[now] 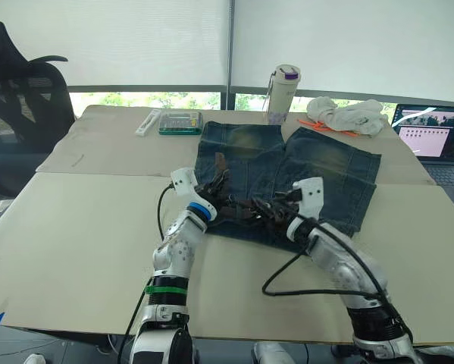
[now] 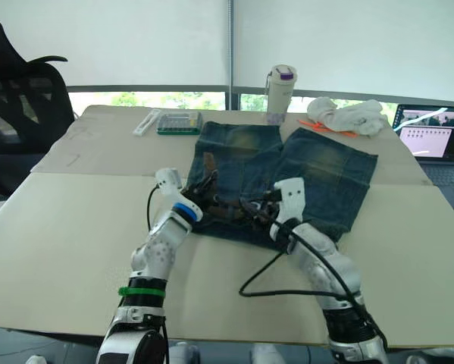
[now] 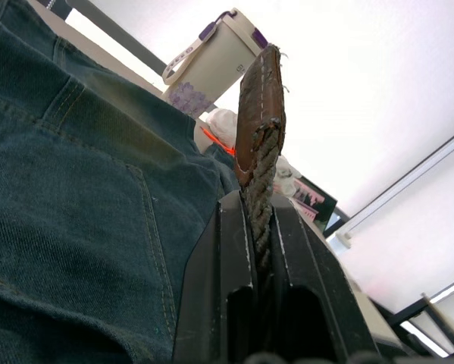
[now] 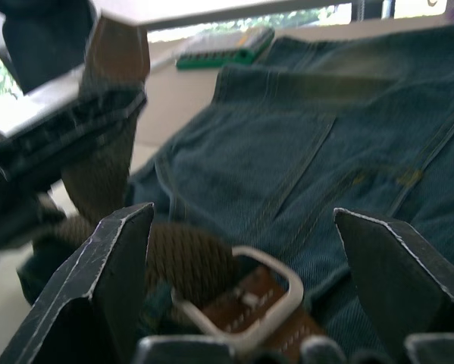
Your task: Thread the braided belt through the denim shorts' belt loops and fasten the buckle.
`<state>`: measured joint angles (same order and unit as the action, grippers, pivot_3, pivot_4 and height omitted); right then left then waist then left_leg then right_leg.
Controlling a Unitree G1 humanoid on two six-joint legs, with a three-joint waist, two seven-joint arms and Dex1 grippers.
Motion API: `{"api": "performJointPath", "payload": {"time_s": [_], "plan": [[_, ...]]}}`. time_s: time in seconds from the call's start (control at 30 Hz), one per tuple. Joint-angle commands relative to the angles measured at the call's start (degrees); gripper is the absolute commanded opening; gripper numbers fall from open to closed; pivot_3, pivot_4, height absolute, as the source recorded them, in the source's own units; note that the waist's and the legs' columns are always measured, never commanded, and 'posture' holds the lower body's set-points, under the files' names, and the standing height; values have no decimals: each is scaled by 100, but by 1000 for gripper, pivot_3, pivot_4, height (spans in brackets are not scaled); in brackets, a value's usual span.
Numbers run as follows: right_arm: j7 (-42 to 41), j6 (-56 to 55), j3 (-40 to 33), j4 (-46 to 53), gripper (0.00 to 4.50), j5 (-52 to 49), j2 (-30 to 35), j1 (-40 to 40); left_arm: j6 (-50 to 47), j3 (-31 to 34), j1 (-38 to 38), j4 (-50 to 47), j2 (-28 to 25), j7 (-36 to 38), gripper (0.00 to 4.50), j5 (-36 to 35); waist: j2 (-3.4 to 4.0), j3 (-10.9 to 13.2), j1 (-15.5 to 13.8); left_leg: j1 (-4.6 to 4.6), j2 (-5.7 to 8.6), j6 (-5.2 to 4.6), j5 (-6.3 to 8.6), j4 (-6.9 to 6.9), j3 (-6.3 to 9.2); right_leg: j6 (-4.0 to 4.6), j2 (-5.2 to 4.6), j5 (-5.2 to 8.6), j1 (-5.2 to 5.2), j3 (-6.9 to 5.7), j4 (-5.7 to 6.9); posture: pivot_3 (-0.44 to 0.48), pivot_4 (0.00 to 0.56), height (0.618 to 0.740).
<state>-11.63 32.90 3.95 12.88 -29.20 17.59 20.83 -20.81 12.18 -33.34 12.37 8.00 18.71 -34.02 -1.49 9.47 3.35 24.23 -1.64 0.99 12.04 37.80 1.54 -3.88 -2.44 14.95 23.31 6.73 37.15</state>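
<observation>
Eye views: denim shorts (image 1: 287, 178) flat on table (image 1: 82, 227), braided belt (image 1: 238, 208) along the waistband; left wrist view: left gripper (image 3: 258, 250) clamps the limp belt's braid just below its stiffer leather tip; right wrist view: right gripper (image 4: 242, 250) spread over buckle (image 4: 242, 299).

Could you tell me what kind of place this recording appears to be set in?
Probably an office or lab workspace: a black office chair stands beside the table, an open laptop sits at its far right, and roller blinds cover wide windows behind.
</observation>
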Motion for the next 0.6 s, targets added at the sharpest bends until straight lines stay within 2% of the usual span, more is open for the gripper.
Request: {"api": "performJointPath", "payload": {"time_s": [0.03, 0.17, 0.33, 0.47, 0.6], "plan": [[-589, -503, 194, -59, 4217, 449, 207, -133, -488, 315, 19, -336, 79, 1, 0, -833, 0, 0, -20, -1, 0, 0, 0, 0, 0, 0, 0, 0, -2, 0, -1, 0, 150, 737], [-996, -683, 439, -305, 4217, 808, 316, -336, -727, 750, 75, -284, 164, -352, 0, -1472, 0, 0, -10, -8, -2, 0, 0, -1, 1, 0, 2, 0, -6, -1, -1, 0, 150, 737], [-1311, -927, 655, -696, 4217, 1265, 380, -495, -472, 1546, -12, 76, 266, -1281, 0, -2176, -1, -1, 54, -21, -4, 0, 0, -2, -1, 0, 4, 0, -13, 2, 0, 0, 150, 737], [-1389, -965, 586, -830, 4217, 1385, 311, -515, -448, 1601, 15, 115, 204, -1509, 0, -2305, -3, 0, 47, -19, -6, 1, 0, -2, 0, 1, 8, -1, -13, 1, 0, 0, 150, 737], [-1513, -1067, 578, -913, 4217, 1543, 335, -549, -557, 1318, 137, 49, 99, -1398, 0, -2172, -3, 0, 33, -19, -4, 1, 0, -2, 0, 1, 6, -1, -15, 2, -1, 0, 150, 737]]}}
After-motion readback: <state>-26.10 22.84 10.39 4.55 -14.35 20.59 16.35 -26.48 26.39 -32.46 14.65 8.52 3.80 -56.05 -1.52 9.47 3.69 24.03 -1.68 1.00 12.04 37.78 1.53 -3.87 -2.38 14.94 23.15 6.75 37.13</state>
